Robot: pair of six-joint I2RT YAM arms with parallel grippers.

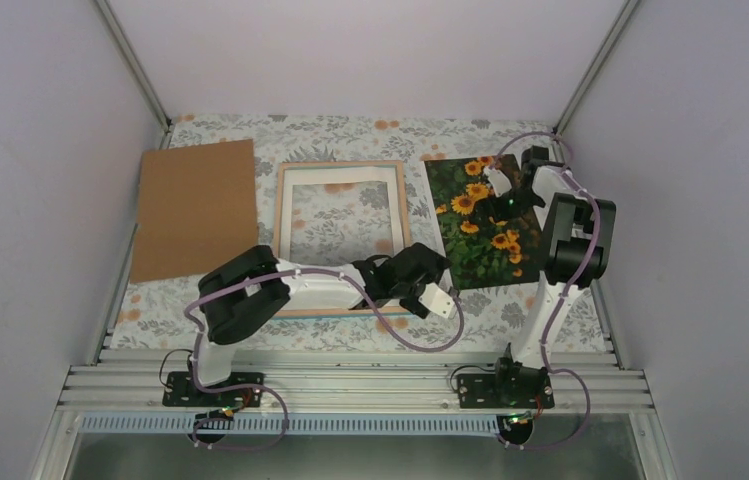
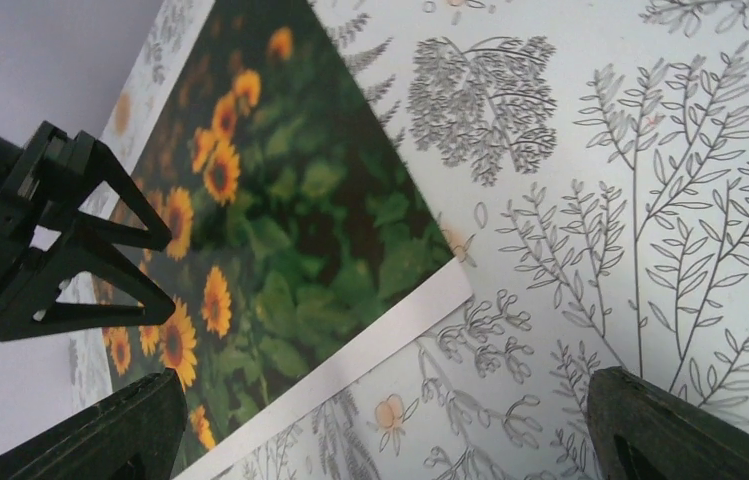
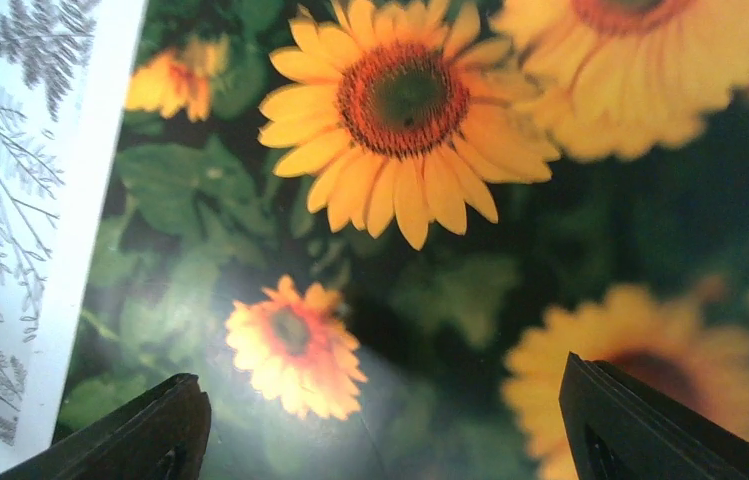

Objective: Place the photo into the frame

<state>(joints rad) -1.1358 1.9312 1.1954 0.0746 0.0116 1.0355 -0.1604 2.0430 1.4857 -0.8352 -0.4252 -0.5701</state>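
The photo (image 1: 470,235) of orange-yellow flowers lies face up on the patterned tablecloth, just right of the frame (image 1: 281,230). The frame lies flat with its wood-coloured side up, and the cloth shows through its pane. My right gripper (image 1: 503,197) hangs open close over the photo's upper half; in the right wrist view the photo (image 3: 400,200) fills the picture between the open gripper (image 3: 380,440) fingers. My left gripper (image 1: 440,300) stands open at the photo's near left corner. In the left wrist view this gripper (image 2: 380,440) straddles the photo's (image 2: 290,230) white-margined corner, with the right gripper (image 2: 168,268) further along.
A plain brown backing board (image 1: 195,208) lies left of the frame, near the left wall. Grey walls close the table on three sides. The left arm (image 1: 280,290) stretches across the frame's near edge. A metal rail (image 1: 350,385) runs along the front.
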